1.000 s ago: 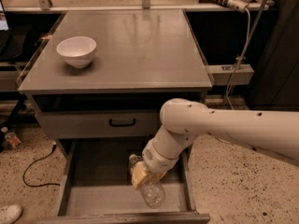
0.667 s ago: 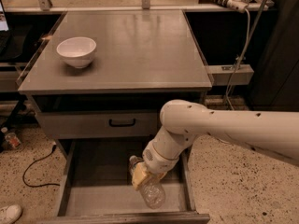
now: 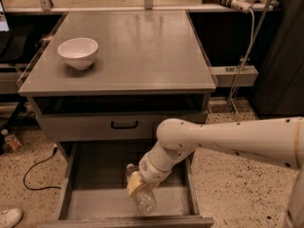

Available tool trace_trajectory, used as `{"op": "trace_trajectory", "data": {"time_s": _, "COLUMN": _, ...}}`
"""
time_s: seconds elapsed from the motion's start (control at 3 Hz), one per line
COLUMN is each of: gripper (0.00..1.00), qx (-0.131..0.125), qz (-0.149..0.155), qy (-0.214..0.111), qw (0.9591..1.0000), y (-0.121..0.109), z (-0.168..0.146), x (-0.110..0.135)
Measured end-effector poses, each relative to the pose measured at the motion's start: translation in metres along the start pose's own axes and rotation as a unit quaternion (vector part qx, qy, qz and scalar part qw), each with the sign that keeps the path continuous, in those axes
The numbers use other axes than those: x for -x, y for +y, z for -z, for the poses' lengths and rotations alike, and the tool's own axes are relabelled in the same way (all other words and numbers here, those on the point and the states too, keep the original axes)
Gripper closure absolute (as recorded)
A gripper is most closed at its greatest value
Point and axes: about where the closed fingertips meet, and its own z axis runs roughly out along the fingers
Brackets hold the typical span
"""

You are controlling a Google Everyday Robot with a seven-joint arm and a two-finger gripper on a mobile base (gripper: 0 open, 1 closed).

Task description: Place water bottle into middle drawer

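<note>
- The gripper (image 3: 136,185) is low in the frame, just left of centre, reaching down inside the open middle drawer (image 3: 95,175).
- Its yellowish pads (image 3: 133,186) are closed round the water bottle (image 3: 145,201), clasping it about the upper part of the body.
- The water bottle is clear and ribbed. It lies tilted, with its cap toward the upper left and its base toward the lower right, near the front of the drawer.
- Whether the base of the bottle rests on the drawer floor or hangs just above it cannot be told.
- The middle drawer is pulled out at the bottom of the frame, showing a plain grey floor and low side walls. The bottle is over the right half of that floor.
- The white arm (image 3: 228,139) comes in from the right edge, bends at a rounded elbow above the drawer's right side and drops down to the gripper.
- Above the open drawer sits a shut grey drawer front (image 3: 80,126) with a small black handle (image 3: 124,124).
- The cabinet top (image 3: 142,46) fills the upper middle of the frame. A white bowl (image 3: 78,52) stands upright on its left part, well apart from the bottle.
- A black cable (image 3: 34,171) curls on the speckled floor (image 3: 228,184) at the lower left, and a white shoe (image 3: 9,217) shows in the lower left corner.
</note>
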Motion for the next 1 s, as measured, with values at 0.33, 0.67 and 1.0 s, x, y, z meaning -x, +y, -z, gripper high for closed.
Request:
{"op": "trace_trajectory", "data": {"time_s": 0.33, "gripper": 1.00, "qx": 0.035, "qz": -0.033, "qy": -0.010, "qw": 0.9988, "y": -0.018, "z": -0.070, "x": 0.038}}
{"op": "trace_trajectory", "data": {"time_s": 0.67, "gripper": 1.00, "qx": 0.037, "qz": -0.036, "qy": -0.007, "qw": 0.9986, "y": -0.020, "z": -0.074, "x": 0.036}}
{"op": "trace_trajectory", "data": {"time_s": 1.0, "gripper": 1.00, "qx": 0.045, "qz": -0.048, "qy": -0.021, "qw": 0.9976, "y": -0.023, "z": -0.090, "x": 0.039}}
